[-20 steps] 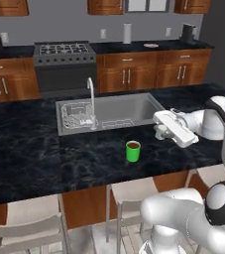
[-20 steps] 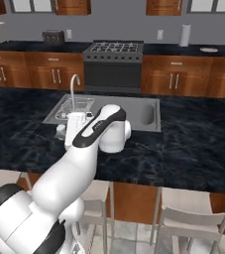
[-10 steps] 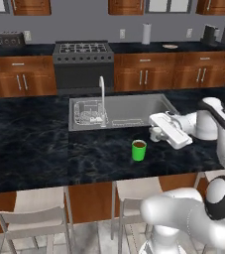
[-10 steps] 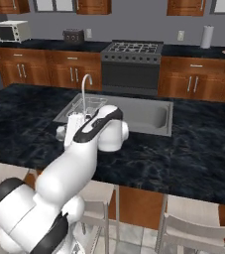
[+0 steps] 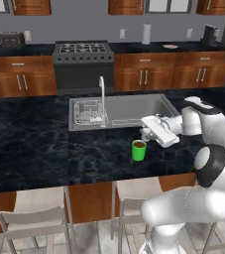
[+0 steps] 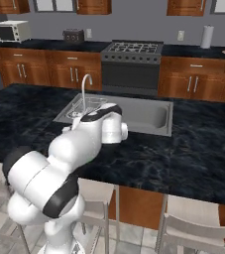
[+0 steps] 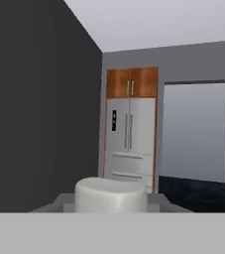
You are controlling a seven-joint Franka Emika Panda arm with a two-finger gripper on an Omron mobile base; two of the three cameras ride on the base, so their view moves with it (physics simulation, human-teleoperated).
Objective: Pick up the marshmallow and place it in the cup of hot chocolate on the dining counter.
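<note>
Gripper (image 5: pixel 144 133) pinching the marshmallow (image 7: pixel 111 194), just above the cup of hot chocolate (image 5: pixel 139 150). The cup stands on the dining counter (image 5: pixel 44 149) between the sink (image 5: pixel 134 109) and the counter's near edge.

Stove (image 5: pixel 82 62) at 12 o'clock on back wall, paper-towel roll (image 5: pixel 146 33) at 1, toaster (image 5: pixel 9 38) at 11. Microwave (image 6: pixel 13 31) at 10. Two stools (image 5: pixel 37 213) at 6–7. Steel fridge (image 7: pixel 130 143) ahead.
</note>
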